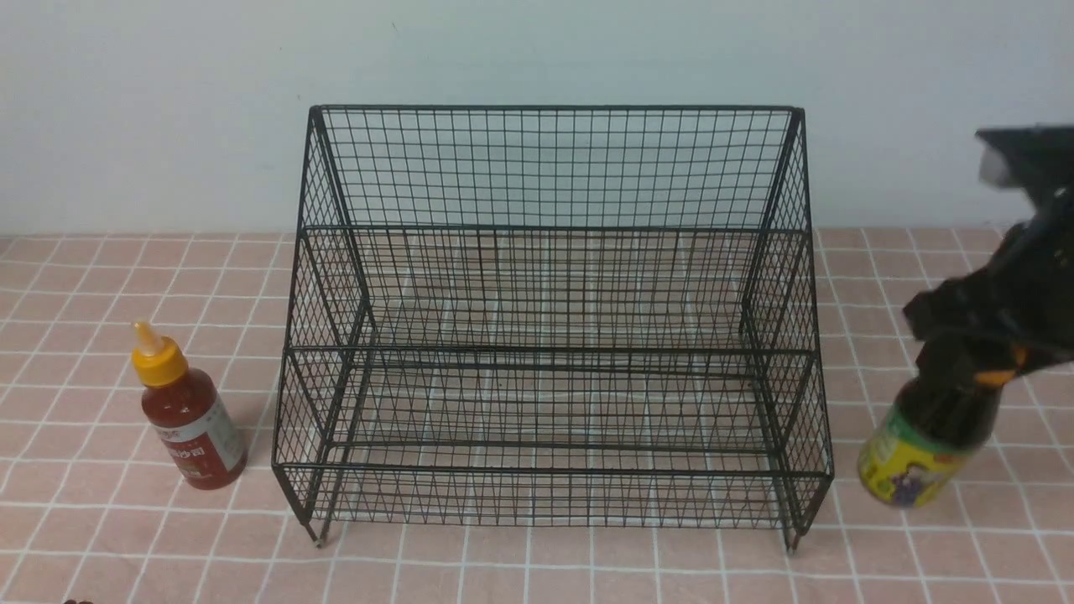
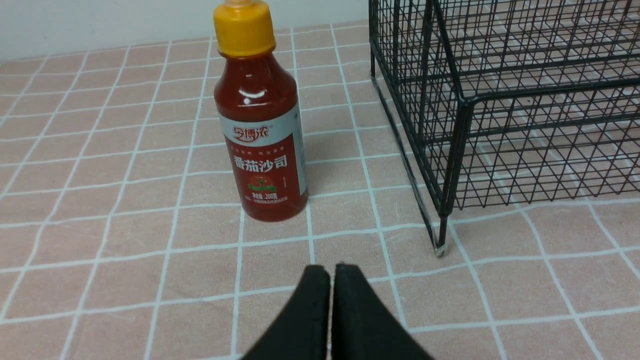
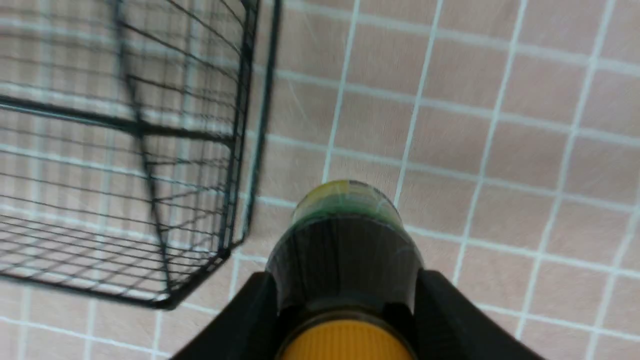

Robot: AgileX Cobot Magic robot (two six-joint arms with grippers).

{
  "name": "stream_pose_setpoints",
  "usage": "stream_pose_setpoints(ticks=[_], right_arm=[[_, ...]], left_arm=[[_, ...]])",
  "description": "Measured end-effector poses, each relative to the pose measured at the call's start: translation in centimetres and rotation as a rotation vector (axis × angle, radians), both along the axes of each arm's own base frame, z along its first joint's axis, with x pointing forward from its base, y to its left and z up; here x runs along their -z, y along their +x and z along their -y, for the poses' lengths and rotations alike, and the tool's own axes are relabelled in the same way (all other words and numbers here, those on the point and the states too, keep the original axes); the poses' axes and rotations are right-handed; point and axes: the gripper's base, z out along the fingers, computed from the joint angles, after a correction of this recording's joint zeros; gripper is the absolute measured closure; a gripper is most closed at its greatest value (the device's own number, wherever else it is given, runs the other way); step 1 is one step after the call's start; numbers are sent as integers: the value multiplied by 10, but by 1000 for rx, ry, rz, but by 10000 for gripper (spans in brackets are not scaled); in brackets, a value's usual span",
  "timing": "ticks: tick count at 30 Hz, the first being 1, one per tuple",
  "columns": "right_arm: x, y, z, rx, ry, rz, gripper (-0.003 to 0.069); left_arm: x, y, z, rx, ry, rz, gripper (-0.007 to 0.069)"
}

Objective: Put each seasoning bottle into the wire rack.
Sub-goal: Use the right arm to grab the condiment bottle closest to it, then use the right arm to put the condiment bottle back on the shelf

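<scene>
Fingers [image 3: 240, 325] of the right gripper [image 3: 345, 280] are pressed on both sides of the dark sauce bottle [image 1: 914, 453], just under its orange-yellow cap [image 3: 345, 345]. The bottle is held tight at the neck. It is seen at the right edge of the front view, a little below the middle. It is tipped, with its yellow-green label end pointed down and toward the wire rack [image 1: 554, 226]. It is found just beside the rack's right side, outside the wires. Whether its base is touching the surface [image 1: 101, 537] cannot be told.

The left gripper [image 2: 330, 272] is seen with its two black fingers pushed together, tip to tip. They are pointed at the red sauce bottle [image 1: 189, 419], which is near them but apart. This bottle is stood upright on the surface at the lower left of the front view, with its nozzle cap [image 1: 158, 356] on top. It is set just beside the rack's left side and is not touched by it.

The rack is placed in the middle of the front view on the pink tiled surface. Its tall grid back is turned toward the pale wall [image 1: 168, 101].
</scene>
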Motion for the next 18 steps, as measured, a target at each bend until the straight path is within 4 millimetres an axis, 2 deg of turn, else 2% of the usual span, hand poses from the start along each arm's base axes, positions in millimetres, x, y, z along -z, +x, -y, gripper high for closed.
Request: stream_pose_setpoints(ticks=[2,3,4,5,6,7,8,13,16,18], right_arm=[[-26,-5,2,0,4,82,337],[-49,-12,4,0,14,162,337],[-51,-13,4,0,15,167,337],[-71,-23,6,-3,32,237,337],[-75,-25,6,-5,35,251,337],[-93,-35,6,-21,65,308,337],[-102,-42,5,-34,90,334,337],[-118,-59,-7,-156,211,368,337],[-116,-58,-19,-219,252,344,337],[-109,-54,-33,-272,265,304,337]], left_arm=[[0,0,0,0,0,0,631],[0,0,0,0,0,0,631],[0,0,0,0,0,0,631],[0,0,0,0,0,0,631],[0,0,0,0,0,0,631],[0,0,0,0,0,0,631],[0,0,0,0,0,0,631],[0,0,0,0,0,0,631],[0,0,0,0,0,0,631],[0,0,0,0,0,0,631]])
